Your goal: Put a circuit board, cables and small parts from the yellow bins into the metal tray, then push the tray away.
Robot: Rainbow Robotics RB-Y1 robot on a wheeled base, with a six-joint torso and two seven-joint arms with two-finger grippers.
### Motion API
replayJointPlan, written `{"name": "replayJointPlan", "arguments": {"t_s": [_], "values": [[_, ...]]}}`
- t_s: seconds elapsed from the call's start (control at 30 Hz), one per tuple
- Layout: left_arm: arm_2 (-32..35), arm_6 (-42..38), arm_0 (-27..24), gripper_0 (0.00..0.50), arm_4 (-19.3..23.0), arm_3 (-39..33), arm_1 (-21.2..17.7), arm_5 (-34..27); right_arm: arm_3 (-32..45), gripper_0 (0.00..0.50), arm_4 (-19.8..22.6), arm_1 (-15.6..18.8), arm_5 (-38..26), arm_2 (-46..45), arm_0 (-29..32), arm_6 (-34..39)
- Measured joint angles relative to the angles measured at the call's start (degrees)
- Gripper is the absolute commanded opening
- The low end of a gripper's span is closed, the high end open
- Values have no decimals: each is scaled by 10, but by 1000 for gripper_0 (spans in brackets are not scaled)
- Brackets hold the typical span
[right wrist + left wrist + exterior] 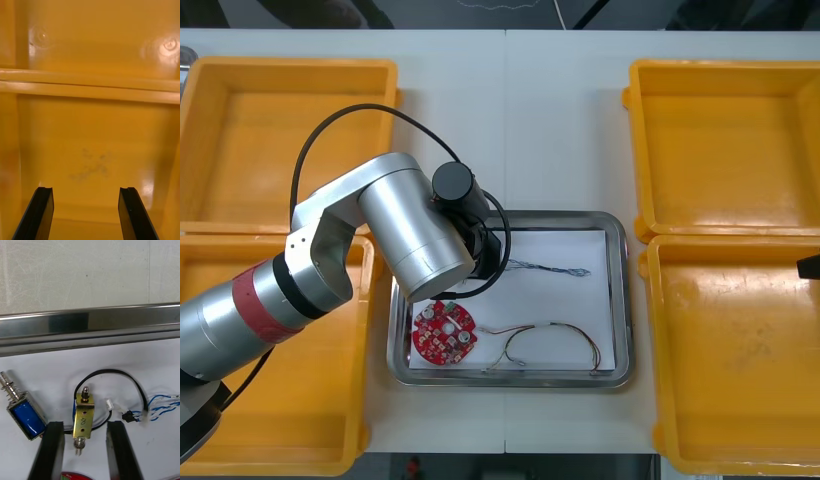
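Note:
My left arm [415, 230] reaches over the left part of the metal tray [620, 300], which is white inside. My left gripper [85, 424] is open, its fingers standing on either side of a brass-coloured small metal part [83, 419] that lies on the white floor without touching either finger. A black cable [123, 375] loops from that part. Beside it lies a second small metal part [25, 416] with a blue body. A round red circuit board [442, 333], a twisted blue and white cable [552, 269] and a red and yellow cable [545, 338] also lie in the tray.
Two yellow bins [270, 130] stand at the left of the table and two [725, 140] at the right. My right gripper [85, 193] hangs open over the bare floor of a right-hand bin [97, 150]. The tray's shiny rim [90, 324] runs just beyond the parts.

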State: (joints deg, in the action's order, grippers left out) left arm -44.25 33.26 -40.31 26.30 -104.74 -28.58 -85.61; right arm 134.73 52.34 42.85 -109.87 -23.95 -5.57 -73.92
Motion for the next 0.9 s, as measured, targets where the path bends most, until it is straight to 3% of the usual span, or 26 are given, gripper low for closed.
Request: {"name": "replayJointPlan", "arguments": {"t_s": [0.13, 0.27, 0.43, 0.67, 0.9], "values": [[0, 0, 0, 500, 0, 0, 0, 0, 0, 500, 0, 0, 0, 0, 11, 52], [0, 0, 0, 500, 0, -5, 0, -5, 0, 500, 0, 0, 0, 0, 20, 52], [20, 0, -2, 500, 13, -45, 0, -66, 0, 500, -10, 0, 0, 0, 26, 52], [92, 0, -2, 500, 46, -104, -1, -149, 0, 500, -10, 0, 0, 0, 27, 52], [202, 18, -2, 500, 109, -150, -21, -236, 0, 500, -9, 0, 0, 0, 27, 52]]}}
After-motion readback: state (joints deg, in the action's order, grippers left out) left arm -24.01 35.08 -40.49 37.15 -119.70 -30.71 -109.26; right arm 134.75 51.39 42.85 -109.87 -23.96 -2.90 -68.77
